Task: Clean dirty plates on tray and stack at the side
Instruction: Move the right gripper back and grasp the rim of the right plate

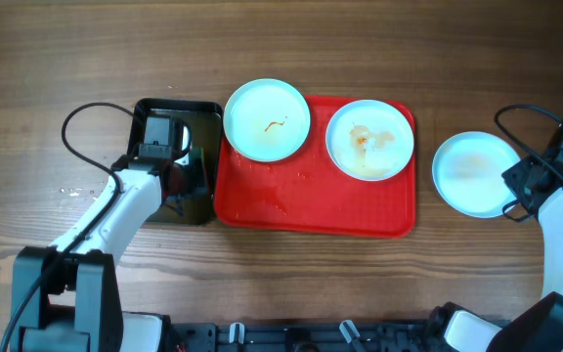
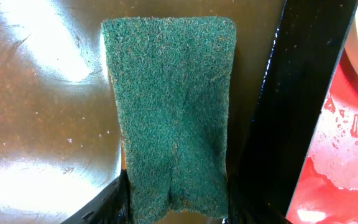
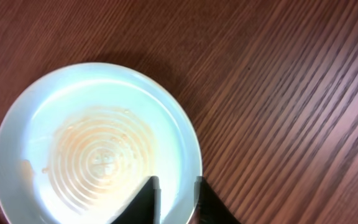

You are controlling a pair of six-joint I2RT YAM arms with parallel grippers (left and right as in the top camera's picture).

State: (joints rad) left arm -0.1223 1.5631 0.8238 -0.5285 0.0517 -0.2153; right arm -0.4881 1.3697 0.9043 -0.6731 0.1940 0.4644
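Observation:
The red tray point(image 1: 311, 210) holds two pale plates. The left plate point(image 1: 267, 119) has an orange squiggle and overhangs the tray's far left edge. The right plate point(image 1: 369, 139) has a smeared orange stain. A third plate point(image 1: 472, 173) lies on the table right of the tray; the right wrist view point(image 3: 98, 143) shows a faint orange film on it. My right gripper point(image 1: 509, 191) point(image 3: 176, 186) hovers over its near right rim, opening. My left gripper point(image 1: 167, 134) point(image 2: 176, 205) is shut on a green sponge point(image 2: 169, 106) over the black tray.
The black tray point(image 1: 208, 110) sits against the red tray's left side; its wet floor point(image 2: 36, 124) shines. Water drops lie on the red tray point(image 2: 340, 155). Cables loop beside both arms. Bare wood table point(image 3: 278, 93) surrounds the side plate.

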